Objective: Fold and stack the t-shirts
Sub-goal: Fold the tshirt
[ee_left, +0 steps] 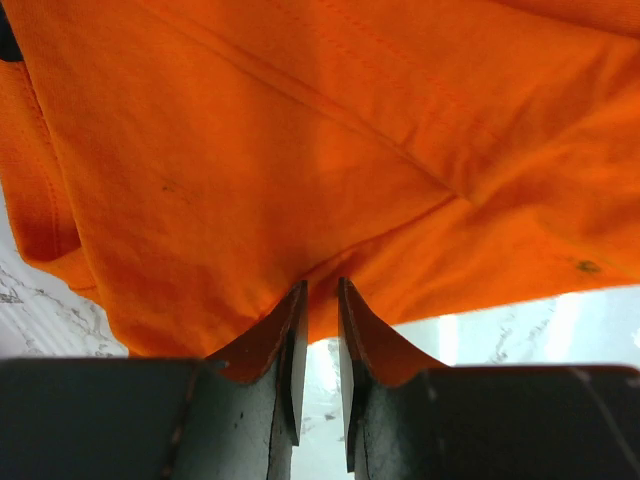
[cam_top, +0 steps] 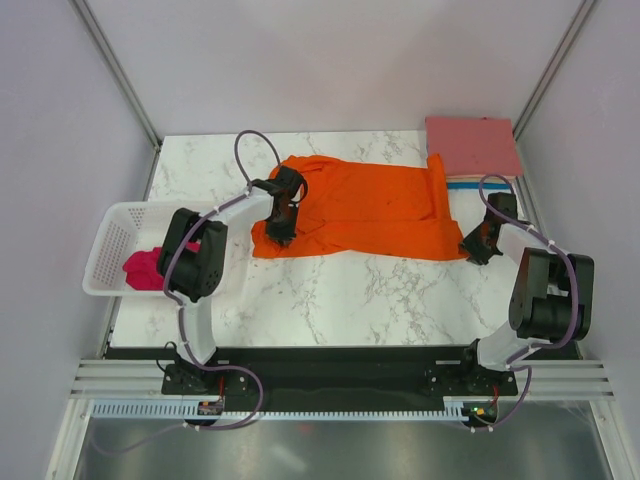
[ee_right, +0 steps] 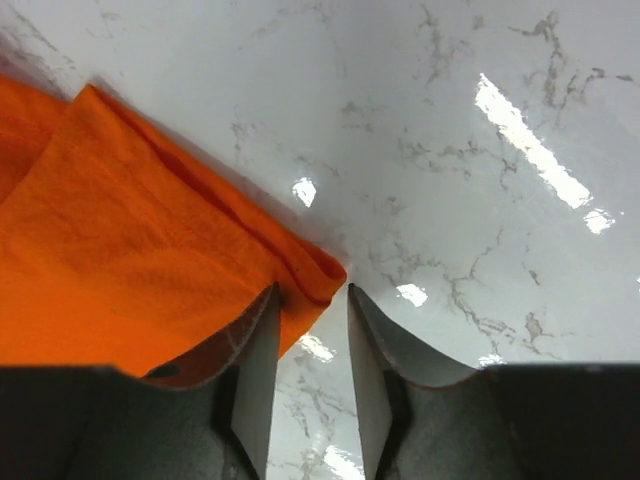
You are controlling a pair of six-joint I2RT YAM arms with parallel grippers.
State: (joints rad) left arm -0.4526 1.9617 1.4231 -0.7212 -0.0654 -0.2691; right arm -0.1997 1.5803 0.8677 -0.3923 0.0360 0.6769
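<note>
The bright orange t-shirt [cam_top: 370, 210] lies spread across the middle of the marble table. My left gripper [cam_top: 279, 228] is at its left edge, slightly open over the orange cloth [ee_left: 300, 150], which lies loose under the fingertips [ee_left: 322, 285]. My right gripper [cam_top: 472, 248] is at the shirt's near right corner. Its jaws stand a little apart [ee_right: 313, 288] with the rolled corner of the orange cloth [ee_right: 120, 270] between the tips. A magenta-pink shirt [cam_top: 145, 270] lies bunched in the basket. A folded salmon-pink shirt [cam_top: 472, 145] lies at the back right, with a blue edge [cam_top: 470, 185] under it.
A white plastic basket [cam_top: 120, 212] hangs over the table's left edge. The folded stack sits close behind my right arm. Grey walls with metal posts enclose the table at the back and sides. A black rail runs along the near edge.
</note>
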